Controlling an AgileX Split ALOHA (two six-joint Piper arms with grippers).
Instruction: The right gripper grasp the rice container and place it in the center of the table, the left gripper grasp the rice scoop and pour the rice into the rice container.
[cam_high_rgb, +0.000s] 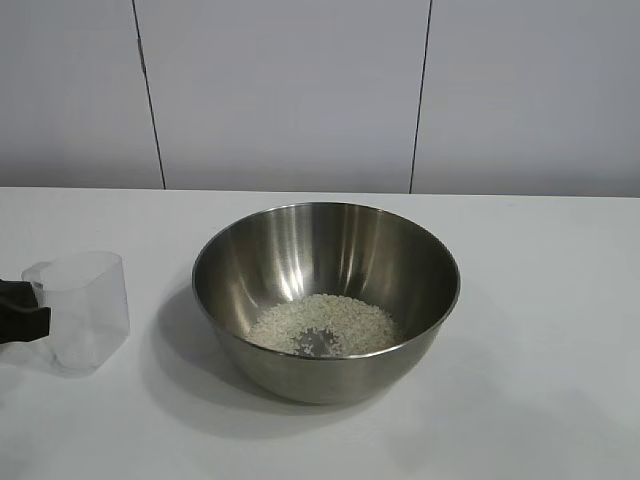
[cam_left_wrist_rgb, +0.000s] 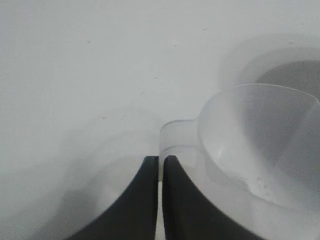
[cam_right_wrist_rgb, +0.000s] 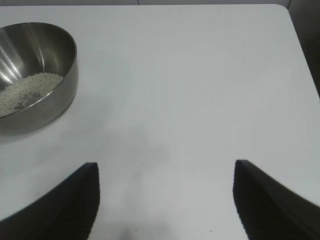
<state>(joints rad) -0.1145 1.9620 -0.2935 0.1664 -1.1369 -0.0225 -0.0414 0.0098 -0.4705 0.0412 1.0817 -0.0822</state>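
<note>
The rice container (cam_high_rgb: 300, 245), a large shiny steel bowl, stands at the middle of the white table (cam_high_rgb: 545, 300). A flat heap of white rice (cam_high_rgb: 322, 324) lies in its bottom. The rice scoop (cam_high_rgb: 85, 310), a frosted plastic cup, is upright at table level to the left of the bowl. My left gripper (cam_high_rgb: 35, 312) is shut on its side tab (cam_left_wrist_rgb: 177, 135). The scoop (cam_left_wrist_rgb: 260, 135) holds only a few grains (cam_left_wrist_rgb: 262, 186). My right gripper (cam_right_wrist_rgb: 165, 167) is open and empty over bare table, well apart from the bowl (cam_right_wrist_rgb: 57, 102) and its rice (cam_right_wrist_rgb: 25, 90).
A grey panelled wall (cam_high_rgb: 290, 90) runs behind the table's far edge. The table's corner and edge (cam_right_wrist_rgb: 292, 20) show in the right wrist view. Bare tabletop lies to the right of the bowl and in front of it.
</note>
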